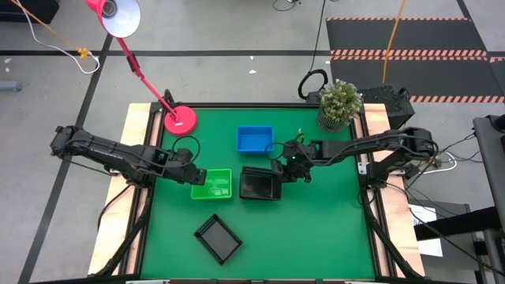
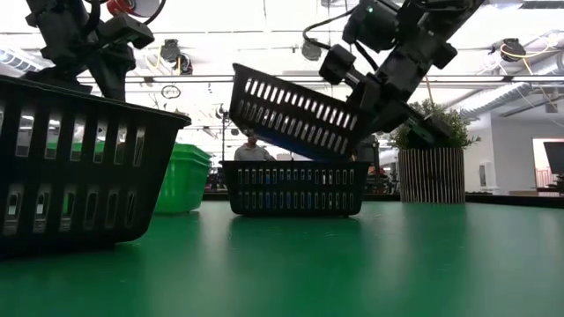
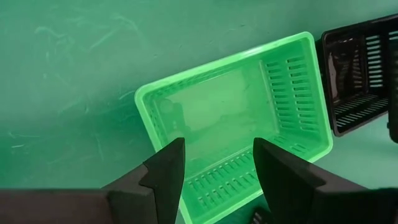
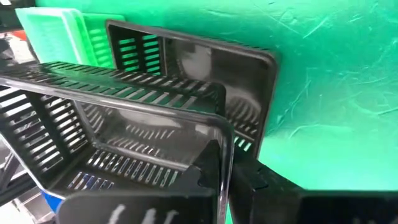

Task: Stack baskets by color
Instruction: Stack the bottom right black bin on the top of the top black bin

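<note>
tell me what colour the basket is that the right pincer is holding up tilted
Black, with slotted mesh sides. The held basket shows best in the low view, tilted above another black one.

I see glossy slotted plastic on the green basket (image 3: 233, 118), shiny black plastic on the tilted basket (image 4: 118, 134), matt, scuffed green table mat (image 1: 316, 229), possibly felt

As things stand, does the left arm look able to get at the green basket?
Probably yes: the left tool hangs open right over the green basket, with nothing between them; the right tool is busy holding a black basket.
</note>
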Robot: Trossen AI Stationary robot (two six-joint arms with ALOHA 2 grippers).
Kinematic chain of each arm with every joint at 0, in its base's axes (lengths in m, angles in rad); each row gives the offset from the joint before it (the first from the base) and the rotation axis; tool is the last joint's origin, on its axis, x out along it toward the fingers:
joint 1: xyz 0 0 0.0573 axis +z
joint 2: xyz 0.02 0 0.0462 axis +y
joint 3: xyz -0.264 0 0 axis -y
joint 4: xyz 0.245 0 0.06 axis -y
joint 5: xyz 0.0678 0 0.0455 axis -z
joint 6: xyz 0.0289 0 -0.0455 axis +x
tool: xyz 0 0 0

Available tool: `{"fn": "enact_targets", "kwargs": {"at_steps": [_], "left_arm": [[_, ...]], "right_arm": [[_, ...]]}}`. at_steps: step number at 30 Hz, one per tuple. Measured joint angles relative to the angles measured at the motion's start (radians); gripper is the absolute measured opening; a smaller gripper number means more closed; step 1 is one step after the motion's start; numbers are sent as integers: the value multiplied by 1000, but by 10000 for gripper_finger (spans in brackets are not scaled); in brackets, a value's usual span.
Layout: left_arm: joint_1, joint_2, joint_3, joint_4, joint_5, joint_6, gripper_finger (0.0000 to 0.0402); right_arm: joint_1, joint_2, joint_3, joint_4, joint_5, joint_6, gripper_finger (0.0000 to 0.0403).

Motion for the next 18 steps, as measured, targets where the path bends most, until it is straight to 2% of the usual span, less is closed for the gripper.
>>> {"fn": "enact_targets", "kwargs": {"at_steps": [8, 18], "left_arm": [[0, 0, 0, 1, 0, 36, 191], [0, 0, 0, 0, 0, 55, 191]], "right_arm": [[0, 9, 0, -7, 36, 6, 4], [0, 8, 0, -38, 24, 7, 5]]}}
